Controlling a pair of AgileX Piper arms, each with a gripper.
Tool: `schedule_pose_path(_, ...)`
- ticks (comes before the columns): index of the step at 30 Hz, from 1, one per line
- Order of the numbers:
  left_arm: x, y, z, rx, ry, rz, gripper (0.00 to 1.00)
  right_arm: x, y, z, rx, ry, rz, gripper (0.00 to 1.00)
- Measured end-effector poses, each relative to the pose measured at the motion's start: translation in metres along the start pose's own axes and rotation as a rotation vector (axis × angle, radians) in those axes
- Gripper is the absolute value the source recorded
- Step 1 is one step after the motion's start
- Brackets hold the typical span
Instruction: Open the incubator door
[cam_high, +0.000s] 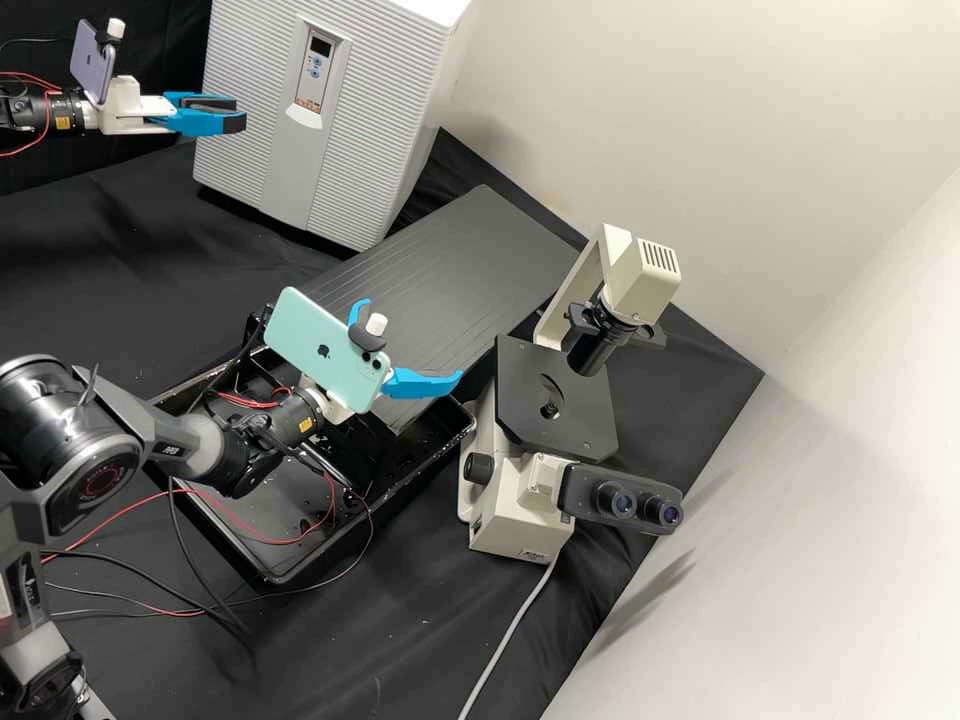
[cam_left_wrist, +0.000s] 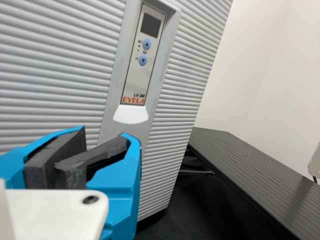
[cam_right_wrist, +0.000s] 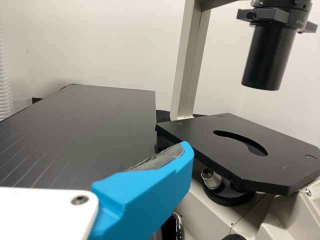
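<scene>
Black cloth (cam_high: 130, 250) covers the bench and meets a pale wall (cam_high: 650, 120) along a slanting line in the high view. Toward that view's top stands a boxy pale grey incubator (cam_high: 250, 130) with a finely ridged front, its door shut flush. Beyond its lower corner (the left wrist view tells this best) a narrow band of cloth separates it from a flat dark grey grooved panel (cam_high: 470, 250). One end of that panel overlaps a black rectangular tray (cam_high: 258, 560); its long edge runs near a cream microscope with a black angular stage (cam_high: 510, 420).

At the incubator's ridged front, in the high view, the left gripper (cam_high: 241, 110) has its dark-padded fingers partly open, a modest gap between the tips and nothing held. The right gripper (cam_high: 410, 340) is spread wide above the tray and panel, holding nothing, one fingertip pointing toward the microscope stage.

Seen close, the left wrist view gives a narrow control strip (cam_left_wrist: 137, 82) with a dark display, two round blue buttons and a white rounded tab (cam_left_wrist: 131, 114) below. The right wrist view brings out a curved slot in the stage and a black cylinder (cam_right_wrist: 267, 57) well above it; the high view adds twin black eyepieces (cam_high: 615, 498).
</scene>
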Motion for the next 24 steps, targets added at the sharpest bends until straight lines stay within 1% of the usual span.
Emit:
schedule_pose_path(2,-0.001,-0.001,-0.001,0.003,0.004,-0.003,0.00,0.000,0.000,0.000,0.000,0.000,0.000,1.00)
schedule_pose_path(3,-0.001,-0.002,-0.001,0.013,0.008,-0.001,0.00,0.000,0.000,0.000,0.000,0.000,0.000,1.00)
schedule_pose_path(4,-0.002,-0.003,-0.002,0.017,0.012,-0.002,1.00,0.000,0.000,0.000,0.000,0.000,0.000,1.00)
schedule_pose_path(6,-0.004,-0.003,-0.002,0.023,0.034,0.003,1.00,0.000,0.000,0.000,0.000,0.000,0.000,1.00)
schedule_pose_path(7,-0.006,-0.001,-0.003,0.037,0.055,0.008,1.00,0.000,0.000,0.000,0.000,0.000,0.000,1.00)
schedule_pose_path(9,-0.011,0.003,-0.003,0.052,0.105,0.026,1.00,0.000,0.000,0.000,0.000,0.000,0.000,1.00)
schedule_pose_path(11,-0.017,0.009,-0.004,0.050,0.166,0.056,1.00,0.000,0.000,0.000,0.000,0.000,0.000,1.00)
schedule_pose_path(14,-0.027,0.020,-0.007,0.055,0.208,0.093,1.00,0.000,0.000,0.000,0.000,0.000,0.000,1.00)
schedule_pose_path(19,-0.038,0.034,-0.019,0.046,0.287,0.151,1.00,0.000,0.000,0.000,0.000,0.000,0.000,1.00)
schedule_pose_path(21,-0.041,0.036,-0.024,0.031,0.314,0.164,1.00,0.000,0.000,0.000,0.000,0.000,0.000,1.00)
schedule_pose_path(24,-0.043,0.037,-0.028,0.019,0.341,0.166,1.00,0.000,0.000,0.000,0.000,0.000,0.000,1.00)
